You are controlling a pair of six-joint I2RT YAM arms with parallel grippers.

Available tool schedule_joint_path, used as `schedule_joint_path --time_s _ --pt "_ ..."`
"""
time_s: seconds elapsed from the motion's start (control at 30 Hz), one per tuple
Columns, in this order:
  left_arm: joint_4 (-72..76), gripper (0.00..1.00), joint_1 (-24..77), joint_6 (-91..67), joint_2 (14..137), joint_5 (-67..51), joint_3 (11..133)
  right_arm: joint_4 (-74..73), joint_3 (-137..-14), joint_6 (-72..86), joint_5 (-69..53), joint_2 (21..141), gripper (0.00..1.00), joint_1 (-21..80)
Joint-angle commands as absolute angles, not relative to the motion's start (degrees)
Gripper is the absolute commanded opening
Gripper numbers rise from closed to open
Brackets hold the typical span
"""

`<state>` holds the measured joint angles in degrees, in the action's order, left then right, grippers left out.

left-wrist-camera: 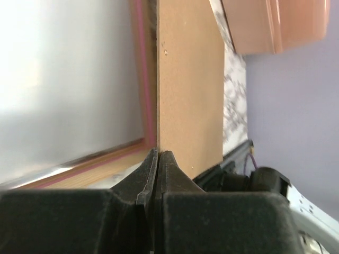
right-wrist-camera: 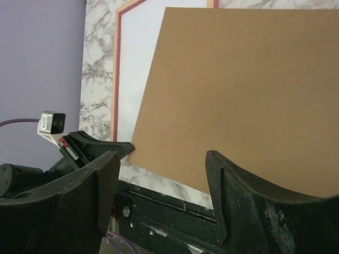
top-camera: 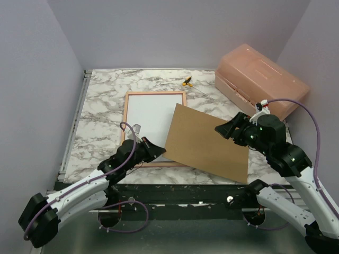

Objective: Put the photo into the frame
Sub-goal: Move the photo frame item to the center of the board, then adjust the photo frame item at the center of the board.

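The marble tabletop (top-camera: 100, 106) carried the frame (top-camera: 156, 93) lying flat toward ten o'clock; the white sheet inside its border looked to be the photo (top-camera: 151, 114), face down; the brown backing board (top-camera: 209, 143) was held up askew toward four o'clock, one corner over the frame's right side; a salmon box (top-camera: 262, 79) sat at one o'clock; the right tool (right-wrist-camera: 161, 159) hung wide open over the board, holding nothing; the left tool (left-wrist-camera: 157, 153), at seven o'clock, was fully closed, tips pinching the board's near-left corner.

One frame (top-camera: 155, 93), one photo (top-camera: 151, 114), one backing board (top-camera: 206, 143), one box (top-camera: 262, 79).
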<state>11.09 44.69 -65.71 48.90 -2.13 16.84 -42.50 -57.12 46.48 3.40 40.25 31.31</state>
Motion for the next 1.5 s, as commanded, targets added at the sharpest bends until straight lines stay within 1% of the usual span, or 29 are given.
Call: schedule_joint_path --time_s 0.0,0.13,0.17,0.2,0.27,0.3,0.37,0.4,0.63,0.9,1.17,1.3,1.47 --pt "-11.6 0.00 41.5 -61.1 35.0 8.6 15.4 -37.8 -54.2 46.4 -2.3 42.3 0.73 31.6" --pt "-23.7 0.00 40.5 -61.7 26.1 11.8 14.8 -34.9 -51.3 46.8 -6.4 45.3 0.73 31.6" --pt "-25.7 0.08 40.5 -61.9 24.7 12.1 14.8 -34.3 -50.7 46.9 -7.8 46.3 0.74 31.6" --pt "-27.2 0.20 40.4 -61.5 23.7 12.1 14.7 -33.9 -50.0 46.9 -8.8 47.1 0.74 31.6" --pt "-29.2 0.49 40.4 -61.0 22.7 11.7 14.8 -33.0 -48.5 47.1 -11.2 48.8 0.74 31.6" --pt "-30.1 0.57 40.4 -60.9 22.8 11.7 15.1 -32.8 -47.9 47.2 -12.2 49.6 0.74 31.6" --pt "-31.5 0.65 40.4 -60.2 23.7 11.5 16.0 -32.3 -46.0 47.6 -13.9 50.3 0.74 31.6" --pt "-32.0 0.66 40.4 -59.6 24.3 11.4 16.6 -31.9 -44.8 47.9 -14.6 50.5 0.74 31.6" --pt "-29.1 0.69 40.4 -50.0 34.3 6.0 23.9 -27.4 -33.0 50.5 -23.7 51.5 0.76 31.7" --pt "-26.7 0.70 40.4 -43.5 53.4 -3.9 36.1 -25.7 -23.3 53.3 -29.1 48.9 0.76 33.0" --pt "-24.7 0.68 42.4 -43.3 65.2 -3.9 41.7 -17.6 -14.7 59.4 -33.8 47.7 0.77 34.7" --pt "-23.4 0.67 43.8 -44.3 69.9 -3.6 42.5 -15.4 -13.2 58.5 -32.7 51.8 0.78 35.3" --pt "-23.2 0.65 46.6 -44.8 73.7 -3.0 42.8 -16.7 -16.2 57.8 -24.2 54.1 0.78 35.3"
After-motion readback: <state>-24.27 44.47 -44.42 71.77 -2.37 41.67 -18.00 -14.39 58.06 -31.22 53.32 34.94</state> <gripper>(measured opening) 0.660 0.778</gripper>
